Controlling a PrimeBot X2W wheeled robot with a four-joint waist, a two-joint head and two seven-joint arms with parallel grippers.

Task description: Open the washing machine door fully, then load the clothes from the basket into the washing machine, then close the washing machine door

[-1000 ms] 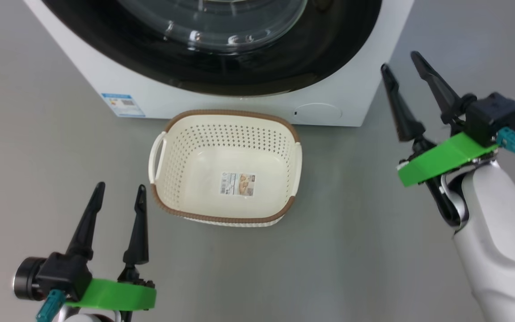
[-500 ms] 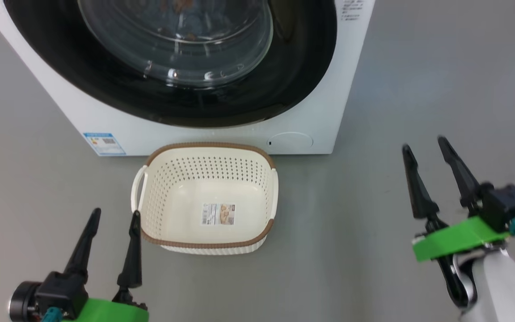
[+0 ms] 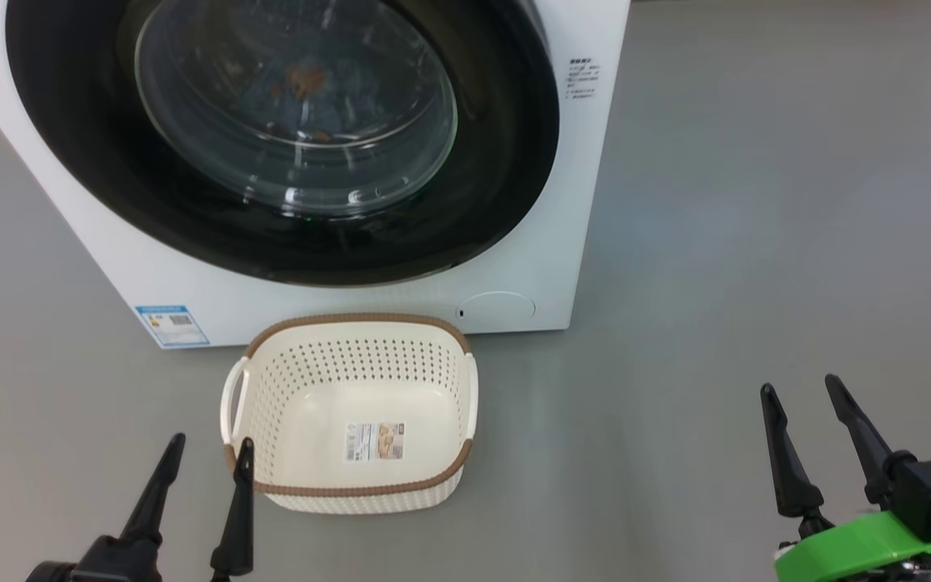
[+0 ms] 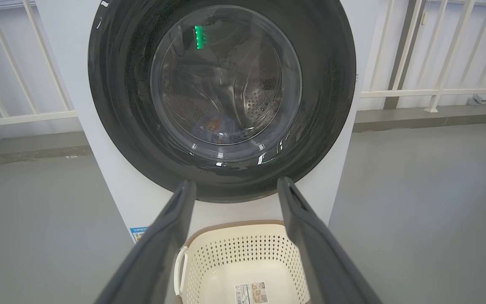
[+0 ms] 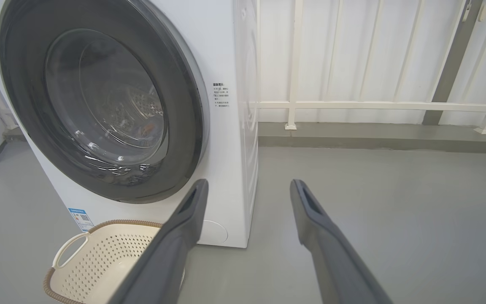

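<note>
Ahead of the left hand (image 3: 212,440) and right hand (image 3: 799,384), both spread open and empty, the washing machine door (image 3: 506,162) sat shut, clothes (image 3: 304,79) behind its glass. Empty basket (image 3: 356,321) lay just ahead of the left hand. Risks: door perhaps not latched; a careless left-hand swing could knock the basket.

Washing machine door (image 3: 94,162) shut, clothes (image 3: 304,81) (blue, orange-flecked) behind glass, cream basket (image 3: 352,321) in front.

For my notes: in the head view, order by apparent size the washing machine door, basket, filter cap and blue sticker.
1. washing machine door
2. basket
3. filter cap and blue sticker: look alike, unranked.
</note>
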